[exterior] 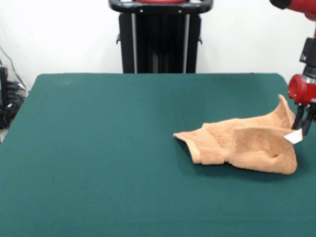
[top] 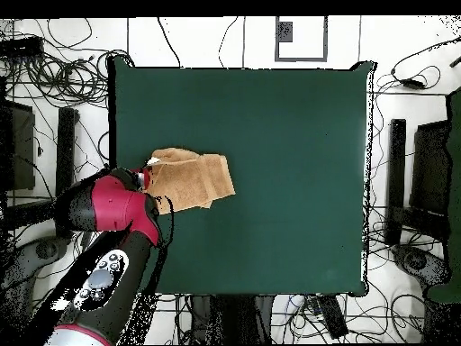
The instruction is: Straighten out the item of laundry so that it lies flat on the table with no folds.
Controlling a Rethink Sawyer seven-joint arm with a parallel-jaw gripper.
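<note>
The item of laundry [exterior: 247, 145], a light-orange towel, lies crumpled and folded over itself near the right edge of the green table [exterior: 108, 148]. Its right side is pulled up into a peak, and a small white tag [exterior: 294, 136] shows there. My gripper [exterior: 302, 126] hangs at that raised edge, its dark fingers close together on the cloth by the tag. In the overhead view the towel [top: 191, 180] sits near the table's [top: 288, 135] left edge, and the red wrist [top: 117, 205] covers the gripper.
The table's right edge in the front view lies just beyond the towel. Cables [top: 54, 63] and black stands [top: 396, 171] surround the table on the floor.
</note>
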